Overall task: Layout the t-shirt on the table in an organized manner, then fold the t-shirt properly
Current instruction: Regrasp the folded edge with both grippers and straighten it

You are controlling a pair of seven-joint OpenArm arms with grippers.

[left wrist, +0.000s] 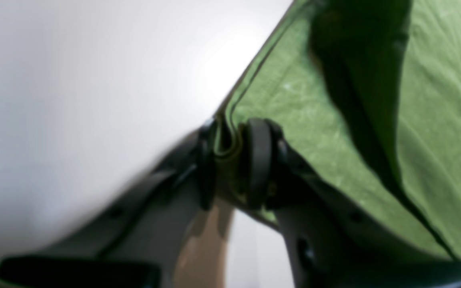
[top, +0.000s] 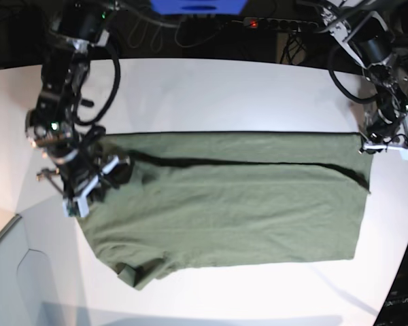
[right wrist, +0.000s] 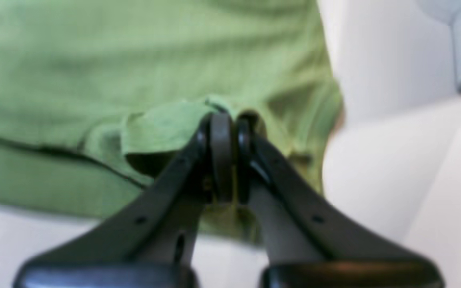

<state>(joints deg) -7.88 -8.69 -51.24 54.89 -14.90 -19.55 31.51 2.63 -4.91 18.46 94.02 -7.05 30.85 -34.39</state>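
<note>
The olive-green t-shirt (top: 238, 210) lies spread across the white table (top: 224, 95), with its far edge lifted and doubled over in a long straight fold. My left gripper (top: 362, 141) is shut on the shirt's far right corner. In the left wrist view the left gripper (left wrist: 230, 148) pinches the shirt's hem (left wrist: 434, 120). My right gripper (top: 117, 168) is shut on the shirt's left end. In the right wrist view the right gripper (right wrist: 230, 156) clamps a bunched bit of cloth (right wrist: 134, 60). A sleeve (top: 129, 275) sticks out at the front left.
A power strip (top: 279, 24), cables and a blue object (top: 197, 5) lie behind the table. The table's curved edge runs along the front left, with a grey surface (top: 13, 272) below it. Bare tabletop (top: 211, 299) lies in front of the shirt.
</note>
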